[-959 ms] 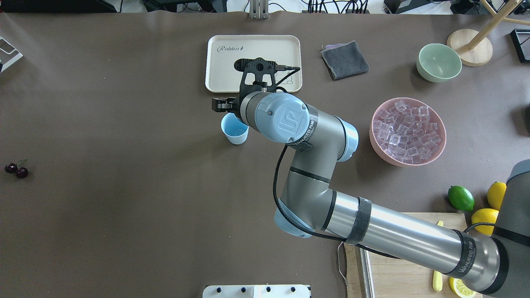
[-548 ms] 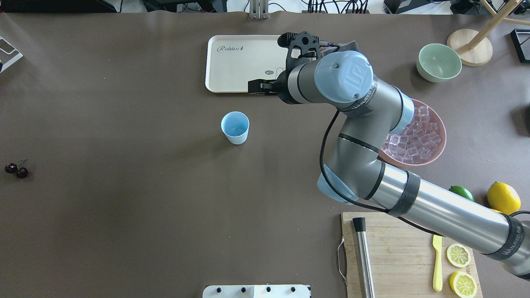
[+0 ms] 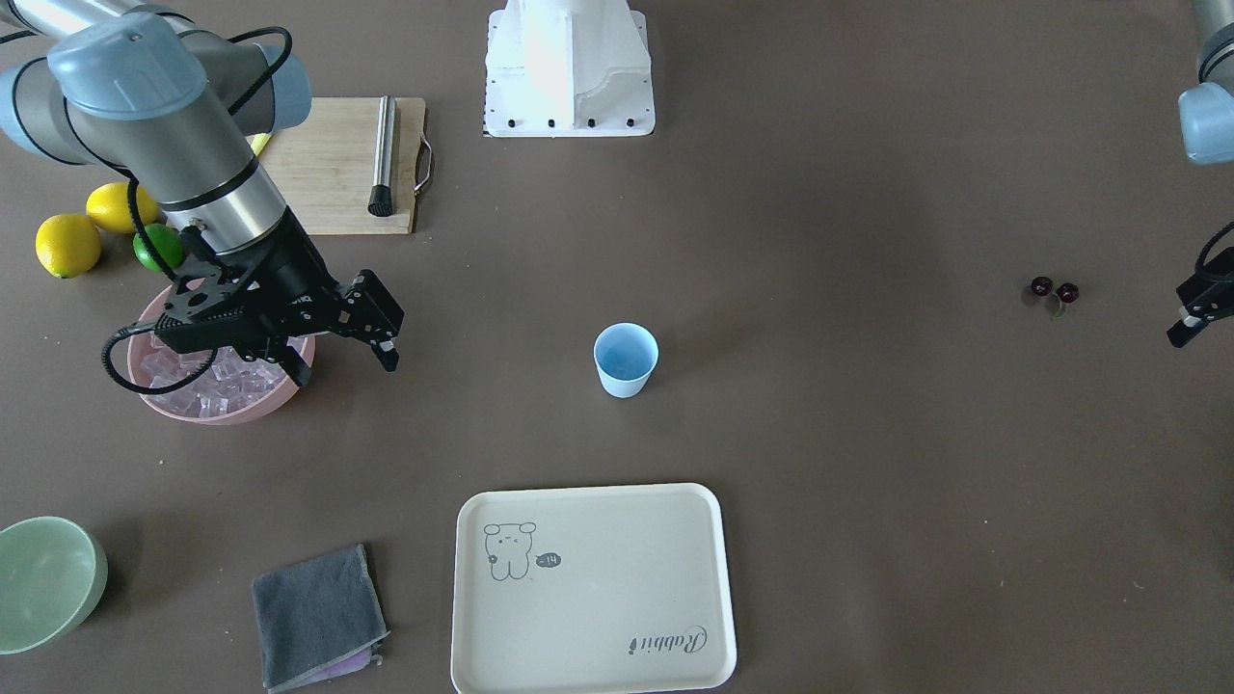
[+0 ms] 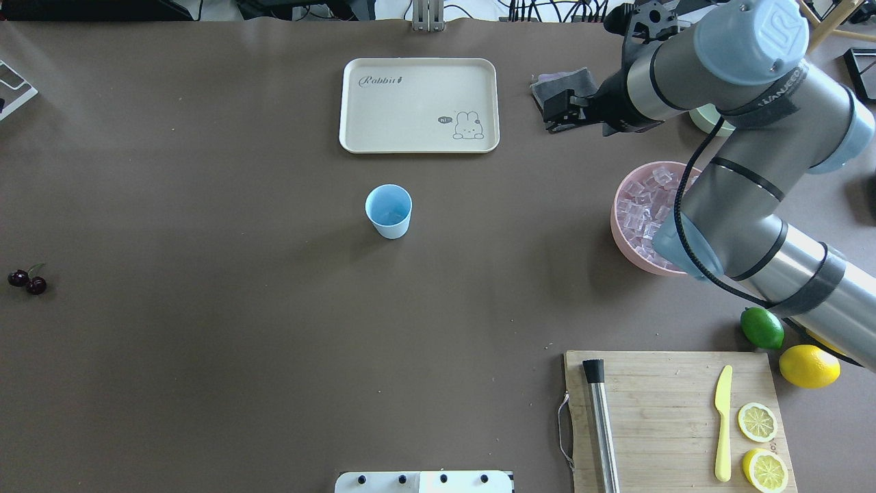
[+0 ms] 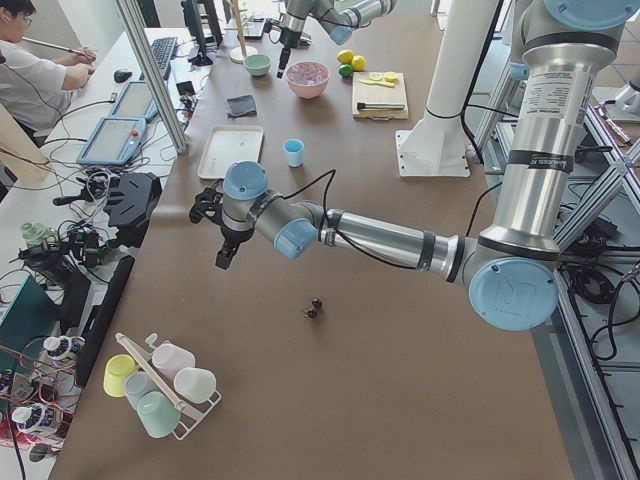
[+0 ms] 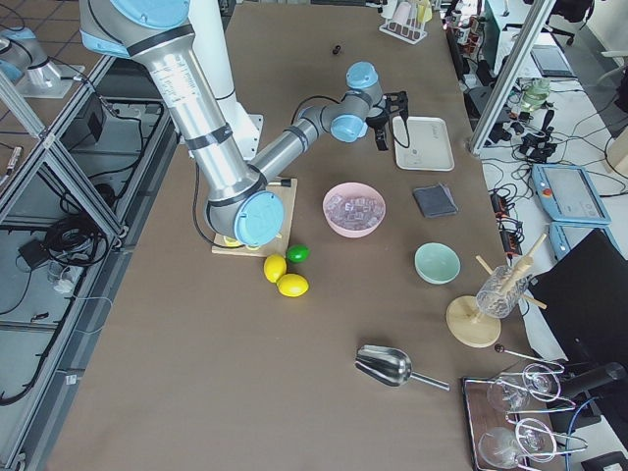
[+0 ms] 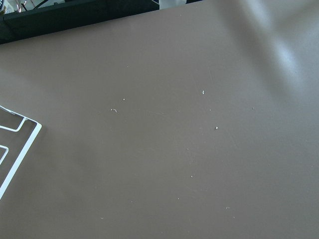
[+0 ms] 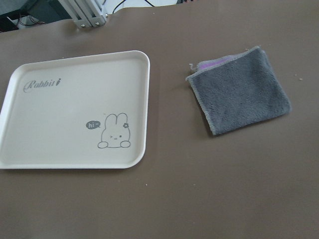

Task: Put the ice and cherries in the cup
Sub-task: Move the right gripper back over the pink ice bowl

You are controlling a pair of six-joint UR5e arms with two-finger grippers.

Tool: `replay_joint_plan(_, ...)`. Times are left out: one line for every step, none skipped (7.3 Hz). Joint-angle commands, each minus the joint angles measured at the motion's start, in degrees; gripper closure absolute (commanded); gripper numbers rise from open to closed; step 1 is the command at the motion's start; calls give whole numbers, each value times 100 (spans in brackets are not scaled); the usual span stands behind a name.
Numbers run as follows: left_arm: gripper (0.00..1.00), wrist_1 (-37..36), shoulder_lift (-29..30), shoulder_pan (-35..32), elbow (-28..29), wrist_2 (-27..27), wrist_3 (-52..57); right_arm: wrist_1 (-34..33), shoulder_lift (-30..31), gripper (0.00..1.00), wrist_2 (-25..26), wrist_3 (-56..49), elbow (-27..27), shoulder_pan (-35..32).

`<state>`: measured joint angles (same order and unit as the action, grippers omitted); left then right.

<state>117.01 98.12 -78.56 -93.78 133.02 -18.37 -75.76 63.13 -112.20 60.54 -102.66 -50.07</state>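
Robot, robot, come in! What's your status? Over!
Right gripper open, nothing in it; left gripper near the cherries, open or shut unclear. Cup upright mid-table, cherries not in yet. Nothing blocking it. Over.

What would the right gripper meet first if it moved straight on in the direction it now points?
Most likely the bare table between the cream tray and the grey cloth; the right gripper slants down toward that gap. Depth is unclear, so it might touch the tray's edge.
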Motion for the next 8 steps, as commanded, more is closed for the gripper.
replay_joint_plan(1,-3,-73,-1,-132,-22,0,-791,382,0,32,-464,-158,-118)
replay_joint_plan(1,-3,-82,-1,-132,-22,0,-800,672,0,154,-473,-167,-83)
replay_joint_plan(1,-3,-91,-1,-149,-22,0,-792,936,0,216,-473,-149,-4)
replay_joint_plan(1,-3,-100,-1,-176,-22,0,-800,982,0,304,-465,-114,75)
replay_joint_plan(1,-3,-100,-1,-185,-22,0,-783,1113,0,296,-456,-114,128)
replay_joint_plan(1,-3,-91,-1,-185,-22,0,-783,1201,2,313,-430,-105,233)
replay_joint_plan(1,-3,-91,-1,-185,-22,9,-774,1280,14,313,-377,-131,295)
replay_joint_plan(1,6,-91,-1,-193,-22,9,-774,1281,27,322,-377,-123,400)
